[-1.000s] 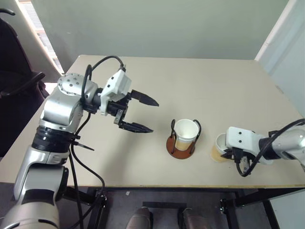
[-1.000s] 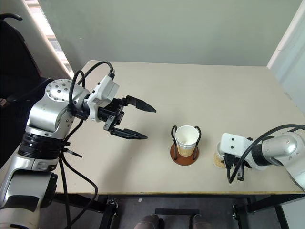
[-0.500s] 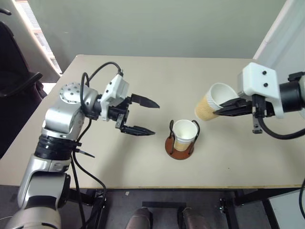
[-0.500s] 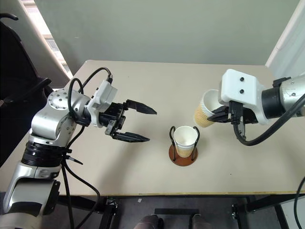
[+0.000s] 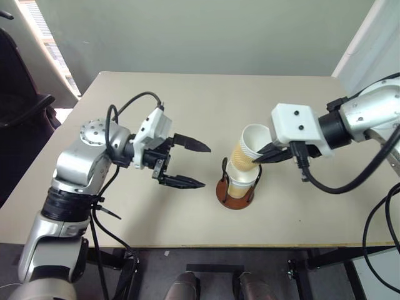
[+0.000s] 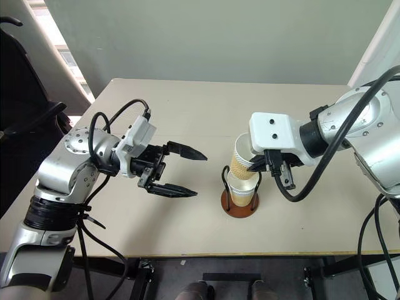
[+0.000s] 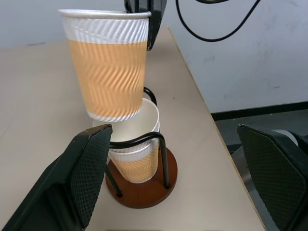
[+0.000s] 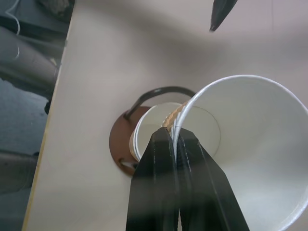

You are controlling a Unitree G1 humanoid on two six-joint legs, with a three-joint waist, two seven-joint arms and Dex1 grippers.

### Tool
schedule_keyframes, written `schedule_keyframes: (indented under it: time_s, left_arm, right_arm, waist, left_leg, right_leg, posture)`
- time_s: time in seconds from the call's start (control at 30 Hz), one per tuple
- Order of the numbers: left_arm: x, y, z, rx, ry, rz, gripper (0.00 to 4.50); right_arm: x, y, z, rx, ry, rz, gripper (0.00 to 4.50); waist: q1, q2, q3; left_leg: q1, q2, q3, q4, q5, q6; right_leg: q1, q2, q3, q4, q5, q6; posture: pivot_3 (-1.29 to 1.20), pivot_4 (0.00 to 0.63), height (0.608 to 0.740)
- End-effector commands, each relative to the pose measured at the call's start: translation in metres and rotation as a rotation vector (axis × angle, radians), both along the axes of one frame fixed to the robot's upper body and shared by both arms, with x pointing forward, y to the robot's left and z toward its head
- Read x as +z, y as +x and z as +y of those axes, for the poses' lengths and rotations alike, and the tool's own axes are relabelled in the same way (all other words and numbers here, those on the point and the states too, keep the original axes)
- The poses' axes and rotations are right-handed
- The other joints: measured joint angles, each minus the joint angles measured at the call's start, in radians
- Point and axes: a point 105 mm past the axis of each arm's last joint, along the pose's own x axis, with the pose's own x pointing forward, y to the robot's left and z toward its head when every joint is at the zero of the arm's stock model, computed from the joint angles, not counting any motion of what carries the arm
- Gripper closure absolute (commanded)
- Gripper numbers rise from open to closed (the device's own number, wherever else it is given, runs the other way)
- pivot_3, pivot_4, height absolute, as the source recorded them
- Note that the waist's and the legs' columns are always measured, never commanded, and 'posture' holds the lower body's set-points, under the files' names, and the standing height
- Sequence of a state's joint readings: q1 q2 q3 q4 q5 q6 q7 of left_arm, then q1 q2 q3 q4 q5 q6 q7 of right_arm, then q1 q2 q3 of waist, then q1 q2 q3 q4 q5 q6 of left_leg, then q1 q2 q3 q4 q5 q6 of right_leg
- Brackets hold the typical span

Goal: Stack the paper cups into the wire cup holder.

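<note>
Since a second ago, the right gripper [image 5: 261,159] has lifted a paper cup [image 5: 248,147] off the table's [image 5: 187,100] right side and carried it over toward the middle. Its two black fingers are squeezed together on the cup's white rim, one inside and one outside. The held cup hangs tilted, with its bottom just above the mouth of another paper cup [image 7: 136,156] that already sits in the wire cup holder [image 5: 237,185]. I cannot tell if the two cups touch yet.

From the holder, the held cup leans toward about 1 o'clock. The holder stands near the front middle of the table, with its brown round base flat on the top.

The left gripper [image 5: 187,164] waits at about 9 o'clock from the holder, well apart from it. Its fingers are spread wide and hold nothing.

To do this step well, I think the robot should first turn the held cup straight up, so its bottom sits right over the lower cup's mouth. Then it should go down slowly between the wire loops [image 7: 153,140]. If the cup stays tilted, it could bump a loop or tip the holder over.
</note>
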State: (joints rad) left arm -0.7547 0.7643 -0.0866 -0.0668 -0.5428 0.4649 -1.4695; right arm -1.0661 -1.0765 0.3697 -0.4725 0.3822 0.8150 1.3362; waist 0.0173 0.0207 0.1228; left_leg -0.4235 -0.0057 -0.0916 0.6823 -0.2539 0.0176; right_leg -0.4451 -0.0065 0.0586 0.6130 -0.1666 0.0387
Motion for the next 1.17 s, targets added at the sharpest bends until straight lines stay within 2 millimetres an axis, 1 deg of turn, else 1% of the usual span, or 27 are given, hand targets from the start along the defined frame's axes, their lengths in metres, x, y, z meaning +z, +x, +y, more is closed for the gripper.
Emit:
schedule_keyframes:
  time_s: [0.03,0.17,0.23,0.33,0.37,0.43,0.5,0.53,0.57,0.7,0.8,0.83,0.87,0.97,1.07,1.17]
  left_arm:
    - [0.009,-0.003,0.003,0.014,-0.017,-0.040,0.00]
    - [0.010,-0.003,0.000,0.011,-0.019,-0.048,0.00]
    - [0.010,-0.003,-0.002,0.007,-0.019,-0.053,0.00]
    - [0.010,-0.002,-0.003,0.007,-0.015,-0.056,0.00]
    - [0.010,-0.002,-0.003,0.007,-0.015,-0.056,0.00]
    - [0.010,-0.002,-0.004,0.009,-0.015,-0.056,0.00]
    - [0.010,-0.002,-0.003,0.016,-0.014,-0.056,0.00]
    - [0.010,-0.001,-0.003,0.021,-0.013,-0.056,0.00]
    - [0.010,-0.001,-0.002,0.027,-0.013,-0.056,0.00]
    - [0.015,0.001,0.002,0.064,-0.026,-0.060,0.00]
    - [0.021,0.006,0.009,0.123,-0.050,-0.066,0.00]
    - [0.023,0.009,0.012,0.152,-0.056,-0.072,0.00]
    - [0.024,0.011,0.016,0.180,-0.061,-0.080,0.00]
    - [0.028,0.016,0.025,0.258,-0.070,-0.093,0.00]
    - [0.025,0.015,0.035,0.318,-0.085,-0.077,0.00]
    - [0.023,0.014,0.041,0.345,-0.088,-0.068,0.00]
  right_arm:
    - [-0.006,0.000,0.000,0.013,-0.031,-0.010,4.47]
    - [-0.021,0.002,0.006,0.030,-0.047,0.007,4.47]
    - [-0.027,0.008,0.012,0.038,-0.059,-0.012,4.47]
    - [-0.029,0.014,0.019,0.048,-0.065,-0.044,4.47]
    - [-0.029,0.014,0.020,0.051,-0.065,-0.044,4.29]
    - [-0.022,0.015,0.027,0.052,-0.024,-0.056,3.90]
    - [-0.008,0.021,0.031,0.012,0.057,-0.077,3.29]
    - [-0.002,0.023,0.030,-0.012,0.092,-0.082,2.91]
    - [0.005,0.026,0.027,-0.044,0.124,-0.091,2.61]
    - [0.027,0.028,0.015,-0.142,0.291,-0.052,2.61]
    - [0.043,0.020,0.004,-0.203,0.469,0.075,2.61]
    - [0.044,0.017,-0.001,-0.225,0.524,0.133,2.61]
    - [0.041,0.015,-0.006,-0.244,0.555,0.174,2.61]
    - [0.028,0.013,-0.021,-0.312,0.589,0.234,2.61]
    - [0.015,0.023,-0.034,-0.400,0.595,0.215,2.61]
    - [0.013,0.028,-0.039,-0.432,0.616,0.200,2.61]
  waist:
    - [0.000,0.000,0.000]
    - [-0.003,0.000,0.000]
    - [-0.003,0.000,0.000]
    - [-0.005,0.000,0.000]
    - [-0.004,0.000,0.000]
    - [-0.005,0.000,0.000]
    - [-0.008,0.000,0.000]
    - [-0.008,0.000,0.000]
    - [-0.007,0.000,0.000]
    - [-0.002,0.000,0.000]
    - [-0.003,0.000,0.000]
    - [-0.003,0.000,0.000]
    - [-0.003,0.000,0.000]
    - [-0.002,0.000,0.000]
    - [-0.003,0.000,0.000]
    - [-0.005,0.000,0.000]
  left_leg:
    - [0.000,0.000,0.000,0.000,0.000,0.000]
    - [0.000,0.000,0.000,0.000,0.000,0.000]
    - [0.000,0.000,0.000,0.000,0.000,-0.001]
    - [0.001,0.000,0.000,0.000,0.000,-0.001]
    - [0.001,0.000,0.000,0.000,0.000,-0.001]
    - [0.001,0.000,0.000,0.000,0.000,-0.001]
    - [0.001,0.000,0.000,0.000,0.001,-0.001]
    - [0.001,0.000,0.000,0.000,0.001,-0.001]
    - [0.001,0.000,0.000,0.000,0.001,-0.001]
    - [0.001,0.000,0.000,0.000,0.001,-0.002]
    - [0.001,0.000,0.000,-0.001,0.001,-0.003]
    - [0.000,0.000,0.000,-0.001,0.002,-0.004]
    - [0.001,0.000,0.000,-0.002,0.006,-0.011]
    - [0.001,0.000,0.000,-0.003,0.008,-0.013]
    - [0.001,0.000,0.000,-0.003,0.007,-0.014]
    - [0.002,0.000,0.000,-0.003,0.007,-0.014]
  right_leg:
    - [0.000,0.000,0.000,0.000,0.000,0.000]
    - [0.000,0.000,0.000,0.000,0.000,0.000]
    - [0.000,0.000,0.000,0.001,0.000,-0.001]
    - [0.000,0.000,0.000,0.001,0.001,-0.001]
    - [0.000,0.000,0.000,0.001,0.001,-0.002]
    - [0.000,0.000,0.000,0.001,0.001,-0.002]
    - [0.000,0.000,0.000,0.001,0.001,-0.002]
    - [0.000,0.000,0.000,0.001,0.001,-0.002]
    - [0.000,0.000,0.000,0.001,0.001,-0.002]
    - [0.000,0.000,0.000,0.000,0.001,-0.002]
    - [0.000,0.000,0.000,-0.001,0.001,-0.003]
    - [0.000,0.001,0.000,-0.001,0.001,-0.003]
    - [0.000,0.001,0.000,-0.001,0.001,-0.003]
    - [0.000,0.001,0.000,-0.002,0.000,-0.005]
    - [0.000,0.001,0.000,-0.001,0.000,-0.004]
    - [-0.001,0.001,0.000,0.001,0.000,-0.004]
  posture:
    - [0.00,0.150,0.740]
    - [0.00,0.150,0.740]
    - [0.00,0.150,0.740]
    - [0.00,0.150,0.740]
    - [0.00,0.150,0.740]
    - [0.00,0.150,0.740]
    - [0.00,0.150,0.740]
    - [0.00,0.150,0.740]
    - [0.00,0.150,0.740]
    - [0.00,0.150,0.740]
    - [0.00,0.150,0.740]
    - [0.00,0.150,0.740]
    - [0.00,0.150,0.740]
    - [0.00,0.150,0.740]
    - [0.00,0.150,0.740]
    - [0.00,0.150,0.740]
